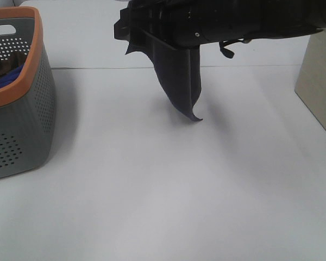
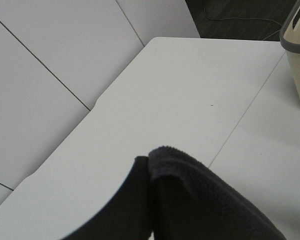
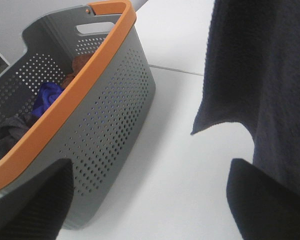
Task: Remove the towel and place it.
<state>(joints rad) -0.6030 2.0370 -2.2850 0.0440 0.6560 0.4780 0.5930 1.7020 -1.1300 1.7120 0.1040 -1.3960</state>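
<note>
The left tool [image 2: 147, 170] looks pressed together on the towel [image 1: 179, 81]. The towel hangs in the air above the middle of the white surface [image 1: 168, 206] and does not touch it. The right tool [image 3: 150, 200] is spread wide with nothing in it. The basket [image 1: 22, 119] stands well apart at one side (other cloths lie in it, a blue cloth [image 3: 47, 97] too).

What could go wrong? The pinch seems to hold only a bit of the towel. A quick move could make it slip out and drop in a heap. It hangs in a long point, so it could also land folded over.

Some things are hard to see. The towel hides part of the left tool, so the pinch is my guess. From high up the arms are one dark lump [image 1: 217, 22], cut off at the top. The towel's top is lost against it. No white tag shows.
</note>
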